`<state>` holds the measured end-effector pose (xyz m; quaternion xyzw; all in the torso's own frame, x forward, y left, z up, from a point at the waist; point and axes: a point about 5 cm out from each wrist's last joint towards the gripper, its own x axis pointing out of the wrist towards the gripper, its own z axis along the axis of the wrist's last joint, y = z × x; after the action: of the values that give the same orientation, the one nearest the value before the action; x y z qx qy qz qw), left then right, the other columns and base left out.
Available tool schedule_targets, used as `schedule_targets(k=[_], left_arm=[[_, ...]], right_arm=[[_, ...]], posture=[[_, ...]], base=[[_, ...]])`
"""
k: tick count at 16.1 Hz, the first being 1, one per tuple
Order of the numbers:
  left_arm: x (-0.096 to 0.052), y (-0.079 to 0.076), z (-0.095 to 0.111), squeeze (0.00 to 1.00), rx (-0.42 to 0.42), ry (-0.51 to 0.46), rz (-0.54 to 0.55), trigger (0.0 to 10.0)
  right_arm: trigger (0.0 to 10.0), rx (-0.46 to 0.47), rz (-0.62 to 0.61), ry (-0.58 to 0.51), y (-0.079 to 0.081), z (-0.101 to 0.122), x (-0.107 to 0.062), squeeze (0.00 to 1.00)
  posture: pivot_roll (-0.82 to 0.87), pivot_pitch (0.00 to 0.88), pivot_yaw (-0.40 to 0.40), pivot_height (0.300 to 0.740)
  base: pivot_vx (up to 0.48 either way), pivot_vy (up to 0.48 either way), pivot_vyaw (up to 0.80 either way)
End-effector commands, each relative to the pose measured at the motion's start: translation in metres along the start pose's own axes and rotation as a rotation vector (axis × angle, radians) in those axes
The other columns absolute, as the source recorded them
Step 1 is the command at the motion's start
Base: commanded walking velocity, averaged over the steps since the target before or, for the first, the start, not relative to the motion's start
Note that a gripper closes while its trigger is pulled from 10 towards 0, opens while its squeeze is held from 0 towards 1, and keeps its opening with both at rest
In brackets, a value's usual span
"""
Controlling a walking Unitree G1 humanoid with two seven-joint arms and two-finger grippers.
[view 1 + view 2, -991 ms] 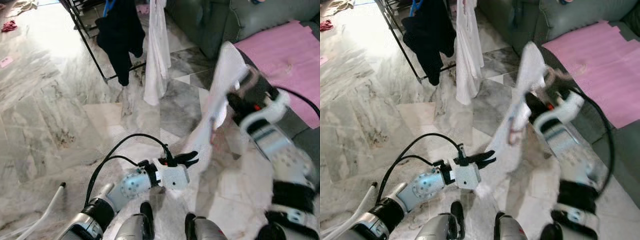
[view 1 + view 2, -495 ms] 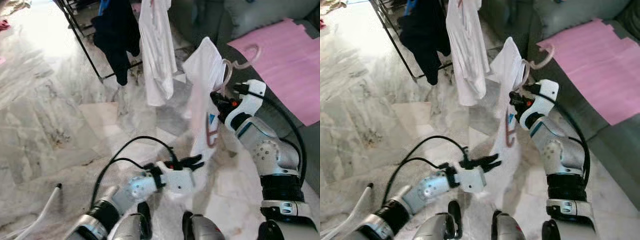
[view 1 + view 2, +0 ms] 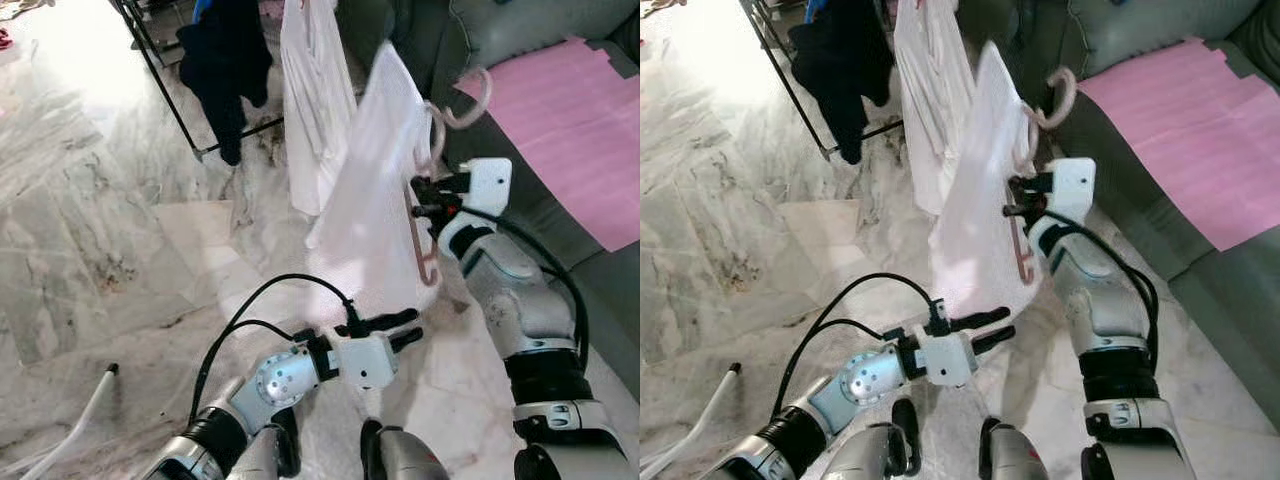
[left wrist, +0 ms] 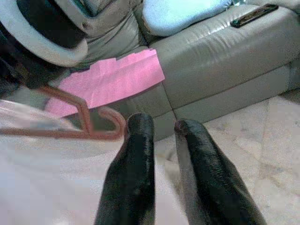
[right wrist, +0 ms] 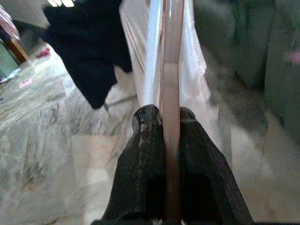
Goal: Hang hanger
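Change: I am moving the right gripper [image 3: 428, 197] closer to the rack [image 3: 165, 75] than a second ago.
Grip: clenched on the pink hanger [image 5: 170, 70], white shirt [image 3: 372, 215] draped ahead.
Left gripper [image 3: 392, 330]: parted, below.
Care: I am keeping the hook [image 3: 470, 100] upright.

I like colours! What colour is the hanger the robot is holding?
Pink. The hanger shows best in the left eye view.

Strong daylight blows out the marble floor [image 3: 70, 60] at the top left — pure white glare there. The white shirt [image 3: 370, 210] is smeared with motion blur, the sofa [image 5: 253, 51] in the right wrist view soft, dim and out of focus.
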<state>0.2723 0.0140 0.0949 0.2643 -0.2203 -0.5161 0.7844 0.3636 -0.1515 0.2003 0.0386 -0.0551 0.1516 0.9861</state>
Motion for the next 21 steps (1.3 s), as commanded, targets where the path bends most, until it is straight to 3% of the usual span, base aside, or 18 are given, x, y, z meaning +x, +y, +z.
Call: schedule_targets(k=[1,6,7,10,11,14,18,20,21], left_arm=[[-0.004,-0.007,-0.003,1.0,-0.035,0.018,-0.011,10.0],[-0.014,0.004,-0.008,1.0,-0.055,0.042,0.044,10.0],[-0.019,0.013,-0.011,1.0,-0.059,0.057,0.08,10.0],[-0.034,0.037,-0.02,1.0,-0.061,0.11,0.192,10.0],[-0.047,0.055,-0.027,1.0,-0.052,0.161,0.296,10.0],[-0.069,0.083,-0.044,1.0,-0.044,0.315,0.487,10.0],[-0.08,0.093,-0.056,1.0,-0.07,0.424,0.611,10.0],[-0.085,0.089,-0.062,1.0,-0.143,0.455,0.696,10.0],[-0.089,0.087,-0.066,0.49,-0.204,0.473,0.749,10.0]], right_arm=[[10.0,-0.064,0.031,-0.105,0.004,0.013,-0.002,0.0],[10.0,-0.143,0.059,-0.09,0.003,-0.005,-0.02,0.0],[10.0,-0.187,0.063,-0.093,0.002,-0.01,-0.026,0.0],[10.0,-0.143,0.089,-0.112,-0.002,-0.022,-0.044,0.0],[10.0,-0.166,0.075,-0.08,-0.007,-0.031,-0.055,0.0],[10.0,-0.211,0.096,-0.06,-0.014,-0.039,-0.07,0.0],[10.0,-0.225,0.071,-0.046,-0.019,-0.04,-0.072,0.0],[10.0,-0.208,0.06,-0.038,-0.018,-0.043,-0.073,0.0],[10.0,-0.199,0.064,-0.03,-0.017,-0.045,-0.073,0.0]], posture=[[-0.04,0.326,0.046,0.74],[-0.04,0.324,0.049,0.74],[-0.04,0.324,0.054,0.74],[-0.04,0.323,0.056,0.74],[-0.04,0.322,0.057,0.74],[-0.04,0.315,0.056,0.74],[-0.03,0.298,0.044,0.74],[-0.01,0.275,0.019,0.74],[-0.01,0.271,0.01,0.74]], base=[[0.0,0.0,0.0],[0.0,0.0,0.0],[0.0,0.0,0.0],[0.0,0.0,0.0],[0.0,0.0,0.0],[0.0,0.0,0.0],[0.0,0.0,0.0],[0.0,0.0,0.0],[0.0,0.0,0.0]])
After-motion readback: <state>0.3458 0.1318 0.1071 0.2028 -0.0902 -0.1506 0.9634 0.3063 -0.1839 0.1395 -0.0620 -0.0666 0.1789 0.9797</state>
